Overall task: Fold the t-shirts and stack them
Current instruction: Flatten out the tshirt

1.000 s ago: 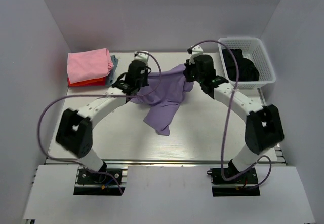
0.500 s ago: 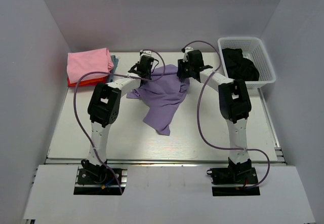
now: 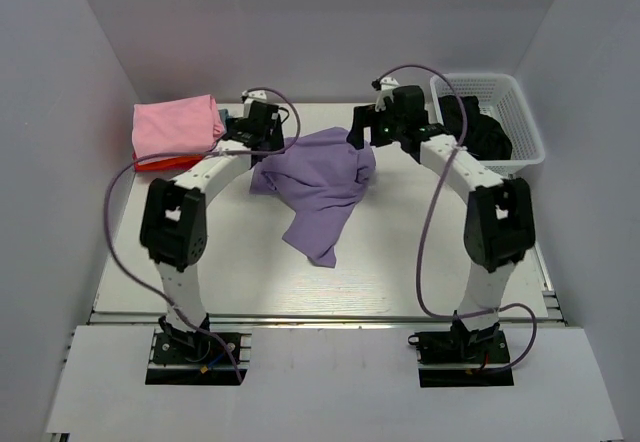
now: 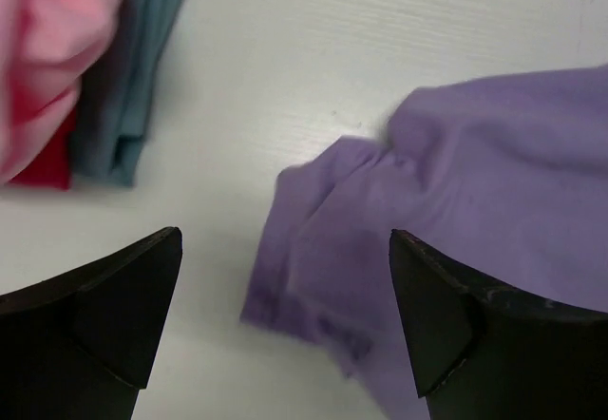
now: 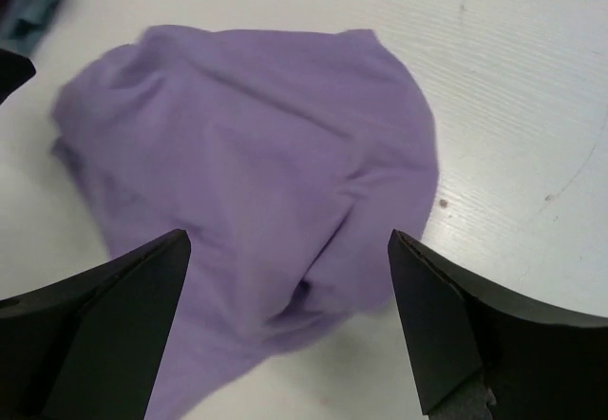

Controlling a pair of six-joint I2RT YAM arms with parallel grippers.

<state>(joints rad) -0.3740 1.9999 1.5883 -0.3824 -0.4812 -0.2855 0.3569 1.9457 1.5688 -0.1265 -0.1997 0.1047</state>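
Observation:
A lavender t-shirt (image 3: 320, 187) lies crumpled on the white table, one corner trailing toward the near side. My left gripper (image 3: 262, 140) hovers open over its left edge, and the left wrist view shows that gripper (image 4: 285, 239) with only the shirt's hem (image 4: 475, 182) below it. My right gripper (image 3: 360, 132) is open above the shirt's far right part; in its own view the gripper (image 5: 288, 237) holds nothing over the bunched cloth (image 5: 256, 163). At the far left sits a folded stack: pink t-shirt (image 3: 175, 127) on top, red (image 3: 160, 162) beneath, grey-blue (image 3: 225, 120) at the side.
A white lattice basket (image 3: 520, 112) holding dark clothing (image 3: 475, 127) stands at the far right. The stack's pink (image 4: 57, 21), grey-blue (image 4: 133, 68) and red (image 4: 43, 159) edges lie just left of my left gripper. Grey walls enclose the table.
Both grippers went from shut on the lavender shirt to open and let it go. The shirt dropped flatter on the table. The left arm drew away toward the left side.

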